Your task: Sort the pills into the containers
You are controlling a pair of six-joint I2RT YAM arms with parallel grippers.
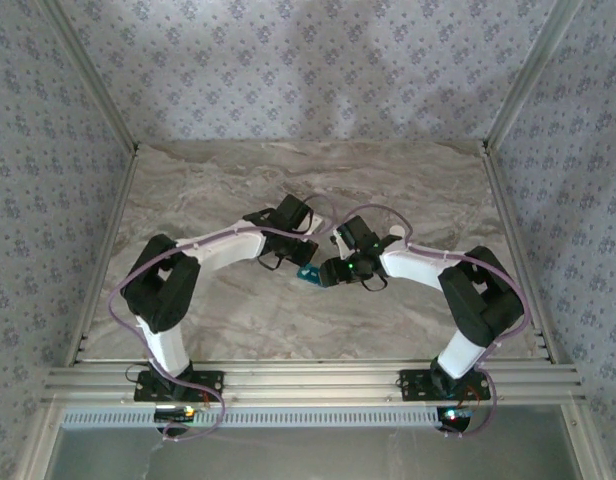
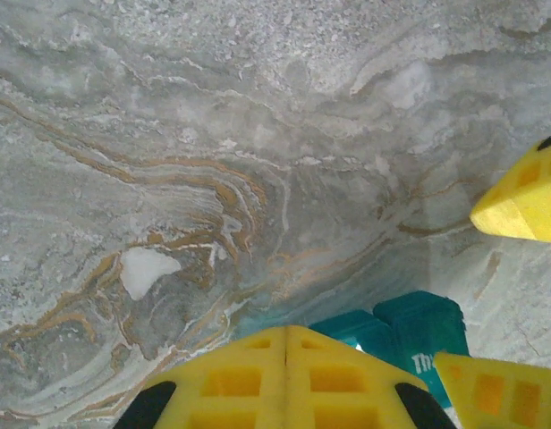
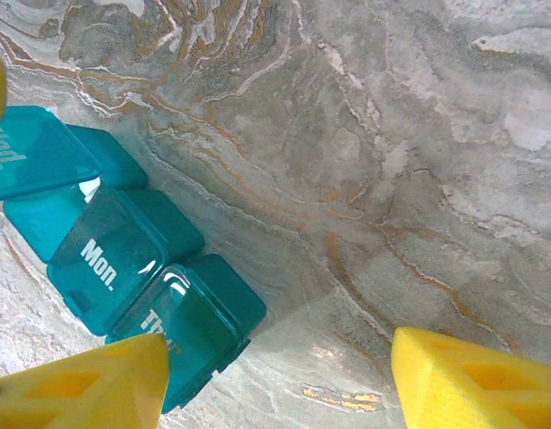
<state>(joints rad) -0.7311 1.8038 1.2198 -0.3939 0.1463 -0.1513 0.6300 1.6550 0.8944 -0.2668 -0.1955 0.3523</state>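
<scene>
Over on the left, the left arm [image 1: 203, 250] bends in toward the middle of the marbled desk [image 1: 218, 180]. Its left tool [image 2: 286, 344] is closed tight. From the left wrist you can see the two yellow fingers [image 2: 231, 384] pressed flat together, nothing between them, pointing down at bare desk.

Just to the right of those fingers sit the containers [image 2: 410, 335], a teal strip of three lidded compartments lying on the desk. From above, the strip is right in the centre, squeezed between the two tools.

The right wrist view gives a close look: the strip runs diagonally from the upper left down toward the bottom, with lids lettered "Wed.", "Mon." and "Thu".

On the right, the right arm [image 1: 428, 265] reaches in and the right tool [image 3: 280, 344] stands open, jaws well spread. One yellow finger [image 3: 88, 384] sits right at the edge of the "Thu" compartment, though I can't tell whether it touches. The other finger [image 3: 477, 375] hangs over bare desk, well apart from the strip.
</scene>
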